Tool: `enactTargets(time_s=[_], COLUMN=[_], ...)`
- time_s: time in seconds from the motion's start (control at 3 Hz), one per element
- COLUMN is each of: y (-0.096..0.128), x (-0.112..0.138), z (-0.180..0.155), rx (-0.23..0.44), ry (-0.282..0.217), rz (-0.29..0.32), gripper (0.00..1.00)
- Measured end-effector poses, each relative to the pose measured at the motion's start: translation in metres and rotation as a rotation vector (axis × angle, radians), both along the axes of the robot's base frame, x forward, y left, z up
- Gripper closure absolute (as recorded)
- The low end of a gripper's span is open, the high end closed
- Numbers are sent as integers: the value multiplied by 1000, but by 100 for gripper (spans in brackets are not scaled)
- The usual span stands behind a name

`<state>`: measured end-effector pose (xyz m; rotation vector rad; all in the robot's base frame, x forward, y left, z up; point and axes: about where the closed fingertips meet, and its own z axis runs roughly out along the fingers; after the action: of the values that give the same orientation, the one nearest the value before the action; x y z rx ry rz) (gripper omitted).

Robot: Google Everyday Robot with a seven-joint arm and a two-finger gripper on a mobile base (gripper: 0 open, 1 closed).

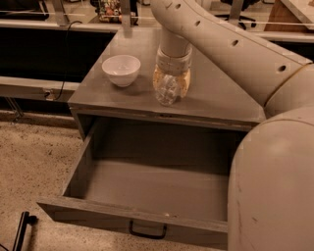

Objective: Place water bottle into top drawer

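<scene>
Cabinet top: white bowl near left edge.
Gripper: closing around water bottle by front edge.
Top drawer: pulled open below.

From my station, the gripper hangs over the cabinet top, pointing straight down at the water bottle. Its wrist hides the bottle's upper part, and I cannot make out a cap or label. The robot's arm fills the lower right corner and runs off the right and bottom edges. It covers the top drawer's right wall and the right end of its front panel. A black bar at lower left is cut by the edge. Small items on the far bench are too blurred to name.
</scene>
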<state>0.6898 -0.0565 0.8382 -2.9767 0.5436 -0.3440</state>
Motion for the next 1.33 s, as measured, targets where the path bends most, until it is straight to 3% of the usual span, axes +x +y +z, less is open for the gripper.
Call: enactTargets(time_s=[0.33,0.67,1.0,1.33], y=[-1,-11,-29,-30], x=[0,-20,-68,-135], z=[9,32,59,71], rx=[65,172,329,507], ry=[20,66,135,225], rz=[-90,-227,-395,-526], gripper=[66,87,100,100])
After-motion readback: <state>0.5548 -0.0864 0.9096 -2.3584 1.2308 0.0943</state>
